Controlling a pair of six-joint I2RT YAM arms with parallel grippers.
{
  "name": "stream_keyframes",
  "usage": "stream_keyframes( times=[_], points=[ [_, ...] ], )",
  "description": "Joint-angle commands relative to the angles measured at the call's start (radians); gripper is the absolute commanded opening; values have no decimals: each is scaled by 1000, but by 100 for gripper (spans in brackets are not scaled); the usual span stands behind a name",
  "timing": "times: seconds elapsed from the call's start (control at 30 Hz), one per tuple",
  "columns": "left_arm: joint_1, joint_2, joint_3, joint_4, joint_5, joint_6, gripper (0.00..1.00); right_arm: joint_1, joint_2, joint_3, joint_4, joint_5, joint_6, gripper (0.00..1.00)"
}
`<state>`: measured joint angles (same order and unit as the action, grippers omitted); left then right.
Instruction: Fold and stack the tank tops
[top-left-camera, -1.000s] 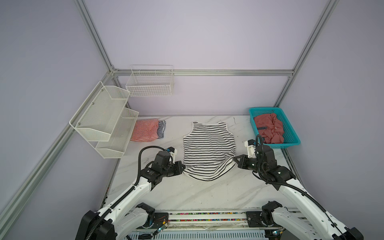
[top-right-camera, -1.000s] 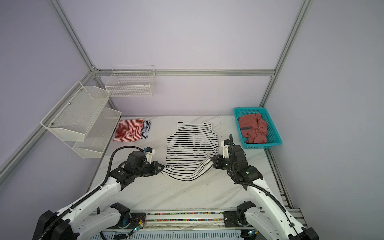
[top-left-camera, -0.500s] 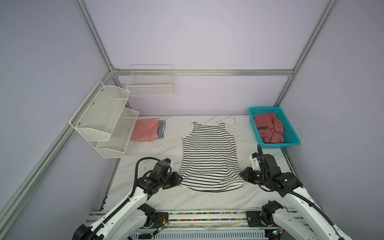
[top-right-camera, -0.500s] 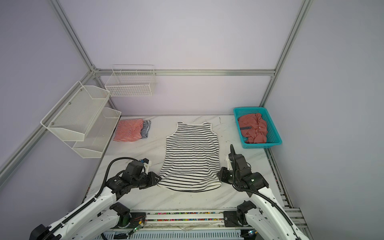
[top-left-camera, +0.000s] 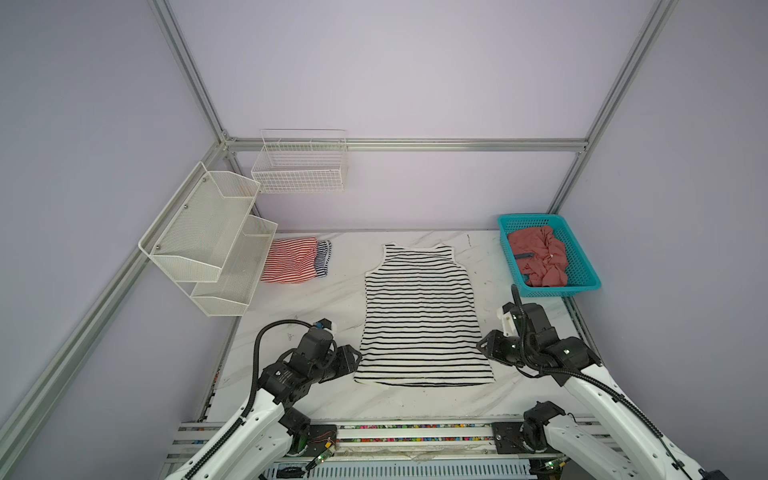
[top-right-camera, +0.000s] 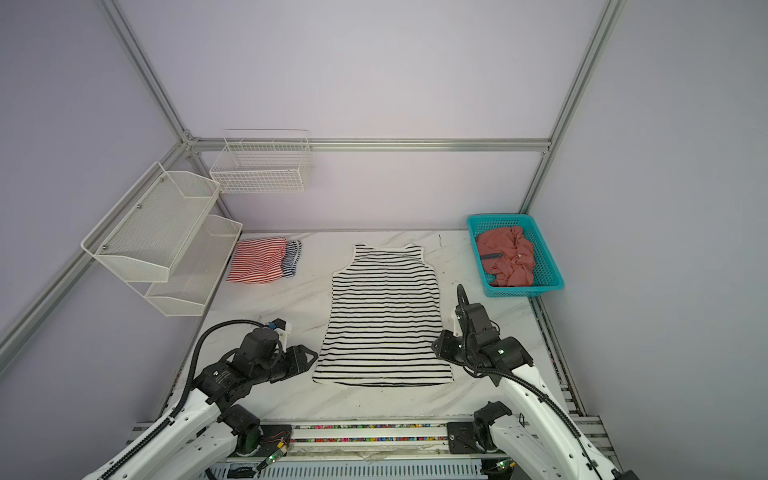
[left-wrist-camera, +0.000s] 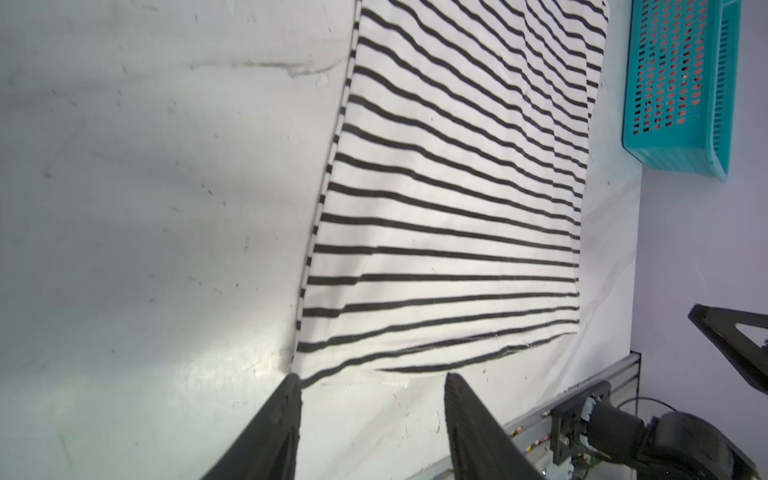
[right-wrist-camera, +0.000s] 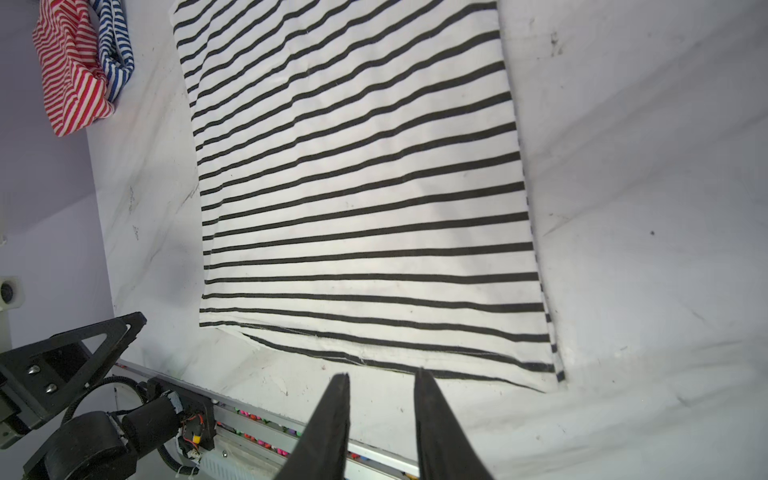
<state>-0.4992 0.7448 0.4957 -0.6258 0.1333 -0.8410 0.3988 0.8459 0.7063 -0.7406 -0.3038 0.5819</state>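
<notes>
A white tank top with black stripes (top-left-camera: 422, 316) (top-right-camera: 384, 316) lies spread flat mid-table, hem toward the front. My left gripper (top-left-camera: 356, 360) (left-wrist-camera: 372, 378) is open just off the hem's left corner, holding nothing. At the hem's right corner my right gripper (top-left-camera: 480, 345) (right-wrist-camera: 382, 374) stands open by a narrower gap, also with nothing in it. A folded red-white striped tank top (top-left-camera: 291, 259) lies on a navy-white striped one (top-left-camera: 323, 257) at the back left. A crumpled salmon-red tank top (top-left-camera: 540, 257) fills the turquoise basket (top-left-camera: 582, 286).
A white two-tier mesh shelf (top-left-camera: 208, 232) hangs over the table's left edge, and a white wire basket (top-left-camera: 301, 166) is mounted on the back wall. An aluminium rail (top-left-camera: 415, 428) runs along the table's front edge.
Both grippers drew the striped top's hem toward the front, which flattened it. They then let go, opened and backed off slightly from its corners.
</notes>
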Motion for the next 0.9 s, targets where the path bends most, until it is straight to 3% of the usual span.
stream_keyframes(
  times=[0.0,0.13,0.27,0.47,0.63,0.87],
  points=[
    [3,197,224,205,-120,114,55,10,81,-13,185,-18,9,29],
    [27,565,527,212,-134,211,53,25,221,-13,366,-30,1,29],
    [61,931,871,169,-77,283,44,28,371,-27,505,16,-18,30],
    [120,1330,1276,178,218,298,38,28,522,-14,633,59,-38,31],
    [121,1485,1384,188,238,288,36,27,604,39,645,103,-53,32],
    [125,1548,1364,211,229,270,35,9,703,102,590,132,-89,35]
  ],
)
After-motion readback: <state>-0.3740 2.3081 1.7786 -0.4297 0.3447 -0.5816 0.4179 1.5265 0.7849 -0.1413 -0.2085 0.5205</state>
